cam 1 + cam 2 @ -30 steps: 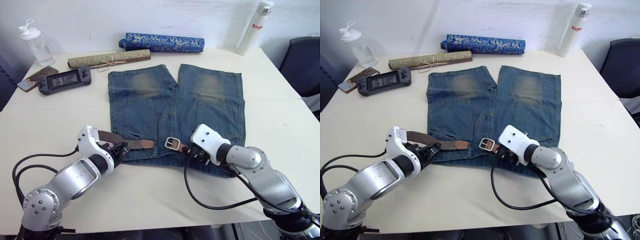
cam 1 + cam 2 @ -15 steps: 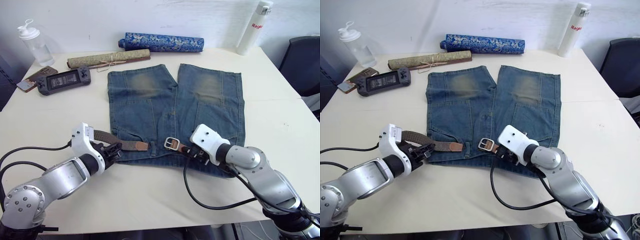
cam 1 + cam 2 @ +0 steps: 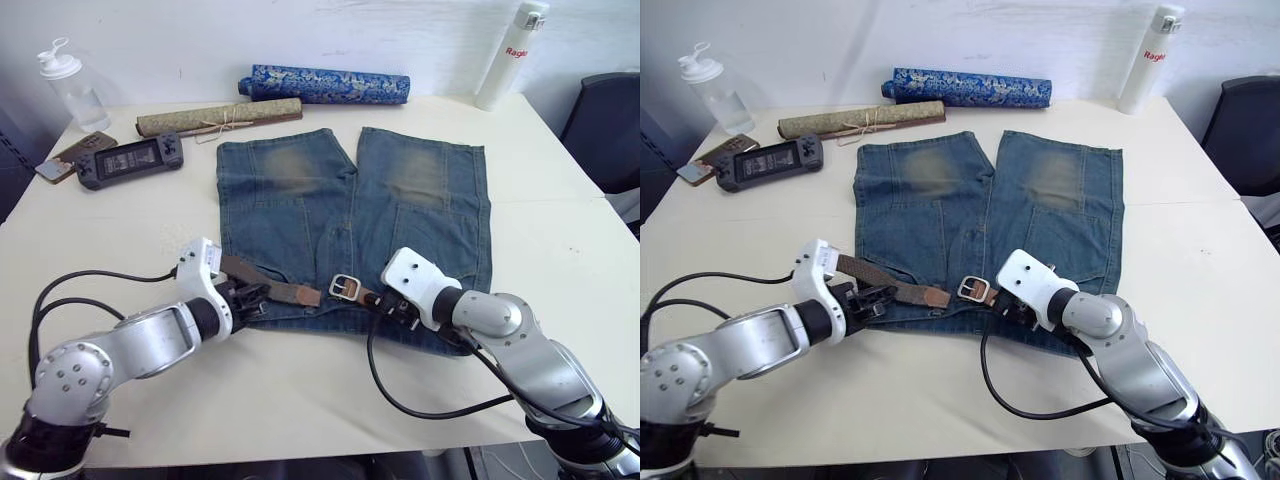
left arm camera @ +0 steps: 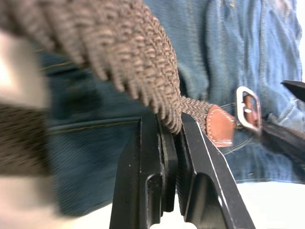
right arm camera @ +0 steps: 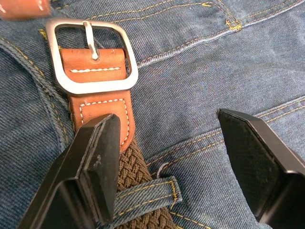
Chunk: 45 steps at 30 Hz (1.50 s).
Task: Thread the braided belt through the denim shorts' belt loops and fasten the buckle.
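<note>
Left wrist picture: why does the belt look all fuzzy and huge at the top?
In the left wrist view the braided belt sits right against the lens, so it blurs; the left gripper pinching it looks sharper, and the buckle is clear.

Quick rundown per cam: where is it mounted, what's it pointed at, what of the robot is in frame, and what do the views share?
Left/right eye: head stereo pair, looking forward and down at the faded blue denim shorts on the cream table; both arms show.
Left wrist: looks along the left gripper, shut on the dark-brown braided belt.
Right wrist: looks along the open right gripper at the belt under a denim belt loop.
Shared: the silver metal buckle appears in all views.
</note>
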Available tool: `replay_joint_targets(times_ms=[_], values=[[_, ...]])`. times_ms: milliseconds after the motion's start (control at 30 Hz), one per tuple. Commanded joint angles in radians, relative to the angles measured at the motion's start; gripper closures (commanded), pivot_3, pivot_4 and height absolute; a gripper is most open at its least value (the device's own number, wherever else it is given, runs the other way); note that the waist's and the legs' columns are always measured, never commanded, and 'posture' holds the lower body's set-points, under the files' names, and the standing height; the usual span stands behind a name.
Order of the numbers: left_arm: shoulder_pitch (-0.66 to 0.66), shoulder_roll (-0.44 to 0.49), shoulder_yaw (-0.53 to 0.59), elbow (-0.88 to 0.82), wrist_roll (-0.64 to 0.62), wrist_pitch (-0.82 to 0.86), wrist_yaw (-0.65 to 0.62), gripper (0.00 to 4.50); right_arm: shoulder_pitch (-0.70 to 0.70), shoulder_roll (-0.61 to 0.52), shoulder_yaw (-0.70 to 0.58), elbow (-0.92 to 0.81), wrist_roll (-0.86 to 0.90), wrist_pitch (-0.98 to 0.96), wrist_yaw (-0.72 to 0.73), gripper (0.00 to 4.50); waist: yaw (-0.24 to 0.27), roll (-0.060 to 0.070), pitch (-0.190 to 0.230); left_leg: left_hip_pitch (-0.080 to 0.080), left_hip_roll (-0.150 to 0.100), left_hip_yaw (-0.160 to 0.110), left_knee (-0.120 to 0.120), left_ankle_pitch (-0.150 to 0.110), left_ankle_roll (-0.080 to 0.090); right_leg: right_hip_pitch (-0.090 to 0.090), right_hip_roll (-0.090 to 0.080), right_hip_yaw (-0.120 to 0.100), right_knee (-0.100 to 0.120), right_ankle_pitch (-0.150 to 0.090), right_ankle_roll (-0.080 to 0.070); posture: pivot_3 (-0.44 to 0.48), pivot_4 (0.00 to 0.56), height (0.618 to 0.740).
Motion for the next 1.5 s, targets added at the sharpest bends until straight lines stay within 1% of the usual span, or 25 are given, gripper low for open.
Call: replay_joint_targets(times_ms=[33, 133, 200, 300, 367, 400, 433, 500, 600, 700, 833, 967, 1033, 1133, 1267, 1500], values=[[-0.041, -0.021, -0.008, 0.022, -0.008, 0.024, 0.005, 4.5, 0.025, -0.005, 0.051, 0.003, 0.025, 0.039, 0.019, 1.01, 0.0, 0.0, 0.0, 0.0, 0.0, 0.0, 0.0, 0.0, 0.0, 0.0, 0.0, 0.0, 0.0, 0.0, 0.0, 0.0, 0.15, 0.637], [-0.035, -0.015, 0.0, 0.036, -0.008, 0.046, -0.019, 4.5, 0.028, -0.007, 0.043, 0.0, 0.026, 0.043, 0.018, 1.01, 0.0, 0.0, 0.0, 0.0, 0.0, 0.0, 0.0, 0.0, 0.0, 0.0, 0.0, 0.0, 0.0, 0.0, 0.0, 0.0, 0.15, 0.637], [-0.028, -0.007, 0.026, 0.053, -0.008, 0.057, -0.077, 4.5, 0.033, -0.007, 0.045, -0.005, 0.025, 0.045, 0.016, 1.01, 0.001, 0.0, 0.0, 0.0, 0.0, 0.0, 0.0, 0.0, 0.0, 0.0, 0.0, 0.0, 0.0, 0.0, 0.0, 0.0, 0.15, 0.637], [-0.006, -0.013, 0.088, 0.079, -0.008, 0.071, -0.213, 4.5, 0.034, 0.001, 0.049, -0.006, 0.025, 0.049, 0.011, 1.01, 0.001, 0.0, 0.0, 0.0, 0.0, 0.0, 0.0, 0.0, 0.0, 0.0, 0.0, 0.0, 0.0, 0.0, 0.0, 0.0, 0.15, 0.637], [0.018, -0.049, 0.168, 0.103, -0.008, 0.064, -0.327, 4.5, 0.039, 0.002, 0.051, -0.006, 0.026, 0.045, 0.011, 1.01, 0.001, 0.001, 0.0, 0.0, -0.001, -0.001, 0.0, 0.0, 0.0, 0.0, 0.0, 0.0, 0.0, 0.0, 0.0, 0.0, 0.15, 0.637], [0.037, -0.038, 0.196, 0.118, -0.008, 0.069, -0.361, 4.5, 0.041, 0.0, 0.052, -0.005, 0.026, 0.038, 0.012, 1.01, -0.001, 0.001, 0.0, 0.0, -0.001, 0.0, 0.0, 0.0, 0.0, 0.0, 0.0, 0.0, 0.0, 0.0, 0.0, 0.0, 0.15, 0.637], [0.059, -0.003, 0.212, 0.132, -0.002, 0.081, -0.379, 4.5, 0.04, -0.003, 0.054, -0.002, 0.024, 0.029, 0.014, 1.01, -0.001, 0.001, 0.0, 0.0, 0.0, 0.0, 0.0, 0.0, 0.0, 0.0, 0.0, 0.0, 0.0, 0.0, 0.0, 0.0, 0.15, 0.637], [0.096, 0.029, 0.229, 0.144, -0.005, 0.082, -0.373, 4.5, 0.037, -0.006, 0.049, 0.004, 0.022, 0.007, 0.018, 1.01, -0.002, 0.001, 0.0, 0.0, 0.0, -0.001, -0.001, 0.0, 0.0, -0.001, 0.0, -0.001, 0.0, 0.0, 0.0, 0.0, 0.15, 0.637], [0.118, 0.029, 0.245, 0.119, -0.008, 0.07, -0.392, 4.5, 0.035, -0.006, 0.028, 0.001, 0.03, -0.025, 0.024, 1.01, 0.001, 0.001, 0.001, 0.0, 0.0, -0.001, -0.001, 0.0, 0.0, -0.001, -0.002, -0.001, -0.001, 0.0, 0.0, 0.0, 0.15, 0.637], [0.138, 0.03, 0.251, 0.094, -0.008, 0.059, -0.399, 4.5, 0.049, 0.021, -0.016, -0.022, 0.068, -0.118, 0.042, 1.01, 0.0, 0.001, 0.001, -0.001, -0.001, -0.001, -0.001, 0.0, 0.0, 0.0, -0.001, -0.001, -0.002, 0.001, 0.001, 0.0, 0.15, 0.637], [0.162, 0.014, 0.249, 0.083, -0.008, 0.036, -0.418, 4.5, 0.065, 0.056, -0.084, -0.062, 0.159, -0.201, 0.098, 1.01, -0.002, 0.007, 0.006, -0.002, 0.0, -0.001, -0.001, 0.0, 0.0, -0.002, -0.001, -0.001, -0.002, 0.001, 0.001, 0.0, 0.15, 0.637], [0.193, 0.01, 0.243, 0.088, 0.017, 0.024, -0.447, 4.5, 0.034, 0.074, -0.117, -0.073, 0.232, -0.261, 0.141, 1.01, 0.001, 0.01, 0.01, -0.003, -0.002, -0.001, -0.001, -0.001, 0.001, -0.002, -0.003, 0.0, -0.002, 0.001, 0.001, 0.0, 0.15, 0.637], [0.197, 0.0, 0.262, 0.104, 0.023, 0.009, -0.481, 4.5, -0.006, 0.085, -0.085, -0.026, 0.21, -0.298, 0.132, 1.01, 0.001, 0.01, 0.011, -0.003, -0.003, -0.001, 0.0, -0.001, 0.001, -0.002, -0.003, 0.0, -0.003, 0.001, 0.002, 0.0, 0.15, 0.637], [0.22, -0.034, 0.307, 0.123, 0.007, -0.021, -0.538, 4.5, -0.079, 0.105, 0.024, 0.088, 0.091, -0.403, 0.095, 1.01, 0.0, 0.01, 0.011, -0.003, -0.003, -0.001, 0.0, -0.001, 0.001, -0.002, -0.003, 0.0, -0.003, 0.002, 0.002, 0.0, 0.15, 0.637], [0.241, -0.071, 0.338, 0.135, -0.006, -0.049, -0.558, 4.5, -0.131, 0.121, 0.092, 0.186, -0.008, -0.492, 0.061, 1.01, 0.0, 0.011, 0.012, -0.003, -0.003, -0.002, 0.0, -0.001, 0.001, -0.002, -0.004, -0.001, -0.003, 0.001, 0.002, 0.0, 0.15, 0.637], [0.272, -0.054, 0.335, 0.144, 0.025, -0.023, -0.593, 4.5, -0.169, 0.124, 0.195, 0.308, -0.162, -0.694, 0.066, 1.01, 0.0, 0.011, 0.012, -0.004, -0.004, -0.002, 0.0, 0.0, 0.0, -0.003, -0.004, 0.0, -0.002, 0.002, 0.003, 0.0, 0.15, 0.637]])
